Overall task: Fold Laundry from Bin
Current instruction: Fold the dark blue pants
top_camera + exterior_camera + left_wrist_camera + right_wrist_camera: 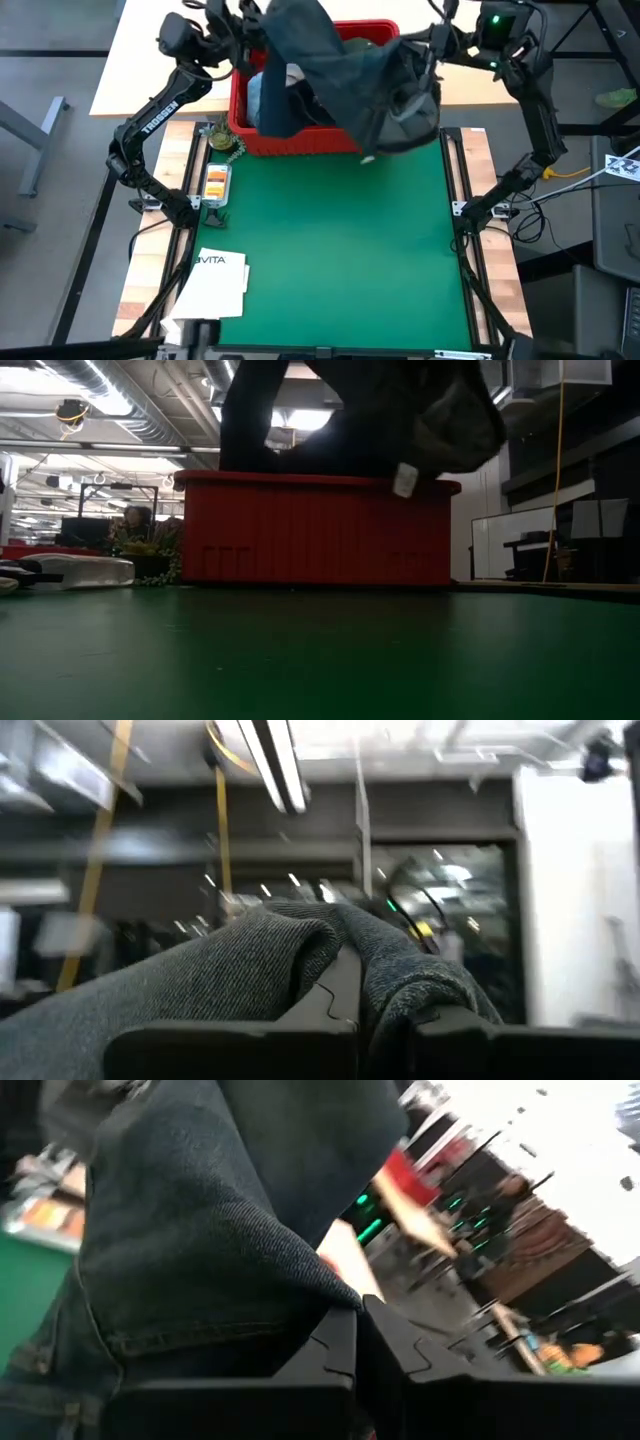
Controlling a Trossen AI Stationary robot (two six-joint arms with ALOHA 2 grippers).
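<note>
Now both pincers pinch the dark trousers [345,70] above the bin [290,140].

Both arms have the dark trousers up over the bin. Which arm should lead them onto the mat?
Probably the right. The right gripper holds the bunched trousers at their right edge. The left gripper, also shut on them, is at the red bin's far corner.

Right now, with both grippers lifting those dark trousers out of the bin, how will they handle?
Probably floppy: the dark trousers sag between the left gripper and right gripper. Likely heavyish, being thick weave. May snag the red bin as they drape over its rim.
</note>
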